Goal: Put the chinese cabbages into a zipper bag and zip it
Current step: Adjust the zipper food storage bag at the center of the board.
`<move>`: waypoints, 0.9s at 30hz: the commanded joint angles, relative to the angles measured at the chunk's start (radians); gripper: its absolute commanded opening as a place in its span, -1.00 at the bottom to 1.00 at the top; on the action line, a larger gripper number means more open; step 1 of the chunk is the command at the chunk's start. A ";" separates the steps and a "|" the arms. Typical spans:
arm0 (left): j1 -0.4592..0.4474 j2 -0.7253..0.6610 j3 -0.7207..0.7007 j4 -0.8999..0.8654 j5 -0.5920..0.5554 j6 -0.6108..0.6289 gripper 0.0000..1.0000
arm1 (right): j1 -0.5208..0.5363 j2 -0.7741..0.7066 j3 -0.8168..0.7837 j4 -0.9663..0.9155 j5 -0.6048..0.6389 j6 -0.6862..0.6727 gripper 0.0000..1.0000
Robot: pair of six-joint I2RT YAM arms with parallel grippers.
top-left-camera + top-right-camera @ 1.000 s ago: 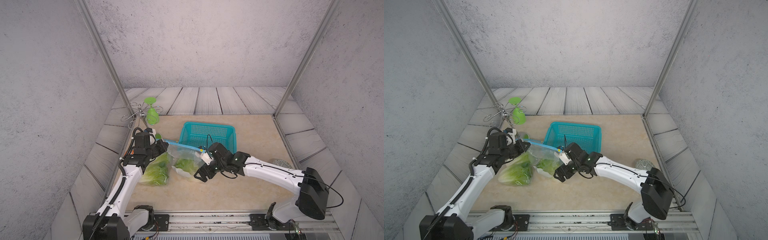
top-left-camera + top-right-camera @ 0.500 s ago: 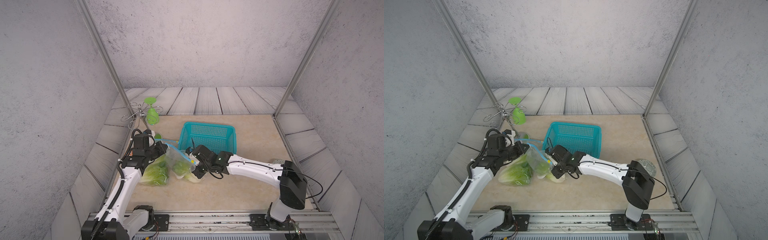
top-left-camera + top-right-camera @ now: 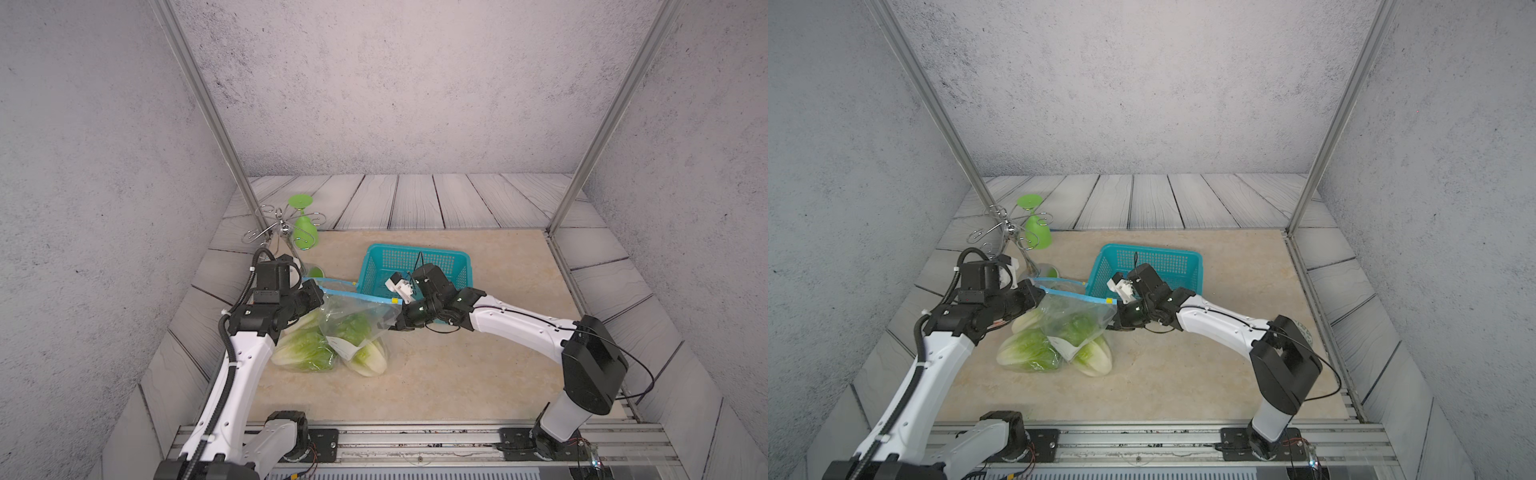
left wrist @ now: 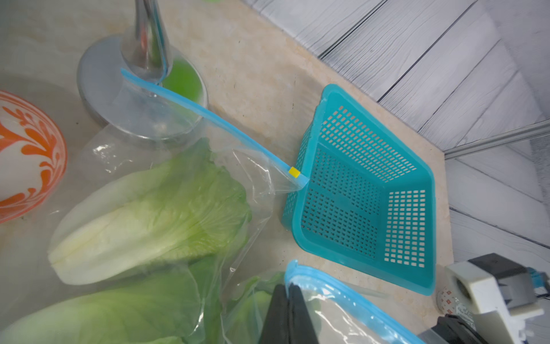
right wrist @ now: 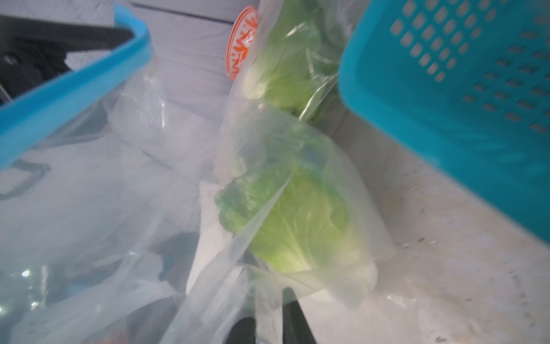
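The clear zipper bag (image 3: 357, 316) with a blue zip strip (image 3: 353, 294) hangs stretched between my two grippers. My left gripper (image 3: 318, 295) (image 4: 288, 290) is shut on one blue rim at the bag's left end. My right gripper (image 3: 392, 326) (image 5: 268, 300) is slightly open at the film at the bag's right corner. A second bag on the table carries a yellow slider (image 4: 294, 172) beside the basket. Three chinese cabbages (image 3: 303, 353) (image 3: 368, 361) (image 3: 301, 322) lie on the table under and behind the film. Whether each is fully inside the bag I cannot tell.
A teal basket (image 3: 415, 266) stands just behind my right gripper. A metal rack (image 3: 270, 226) with a green goblet (image 3: 305, 228) stands at the back left, its round base (image 4: 98, 98) touching the second bag. An orange-patterned bowl (image 4: 23, 155) sits next to the cabbages.
My right gripper reached left to the bag, closed most of the way on its film, then drew back right and up, pulling the bag taut. The left gripper kept its grip and barely moved.
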 commanded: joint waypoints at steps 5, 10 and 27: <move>0.010 0.251 0.040 0.100 0.001 0.023 -0.96 | -0.090 0.042 0.038 -0.200 0.148 -0.140 0.04; -0.016 0.382 0.119 0.113 0.082 0.018 -0.83 | -0.199 0.086 0.023 -0.209 0.109 -0.178 0.21; -0.024 0.053 0.142 -0.055 -0.366 0.246 0.71 | -0.352 -0.254 0.031 -0.468 0.439 -0.360 0.67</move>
